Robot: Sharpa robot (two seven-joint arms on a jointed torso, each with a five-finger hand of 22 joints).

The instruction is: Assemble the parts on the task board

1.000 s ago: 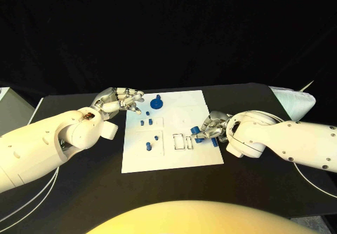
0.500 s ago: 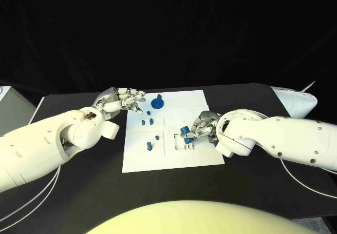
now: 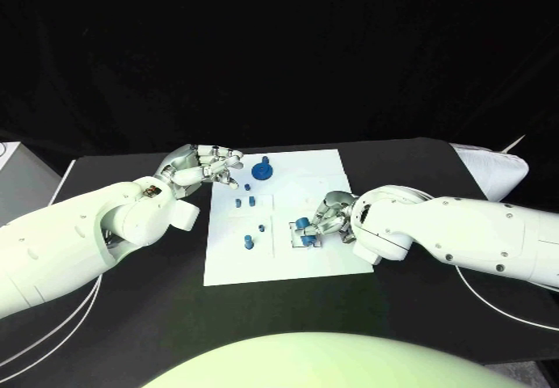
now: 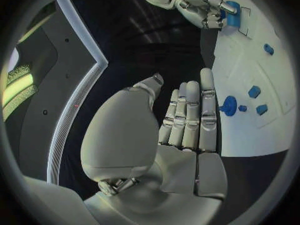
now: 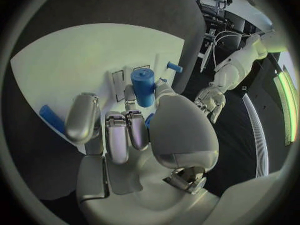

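On the white task board [image 3: 279, 218], the right hand [image 3: 323, 220] pinches one blue cylinder [image 5: 143, 86] over the outlined slots near the board's middle. The left hand [image 3: 200, 168] hovers empty, fingers loosely curled, at the board's far-left corner, beside one blue round knob [image 3: 261, 170]. Five small blue pieces [image 3: 248, 240] lie loose on the board.

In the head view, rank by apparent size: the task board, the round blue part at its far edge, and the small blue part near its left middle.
1. task board
2. round blue part
3. small blue part
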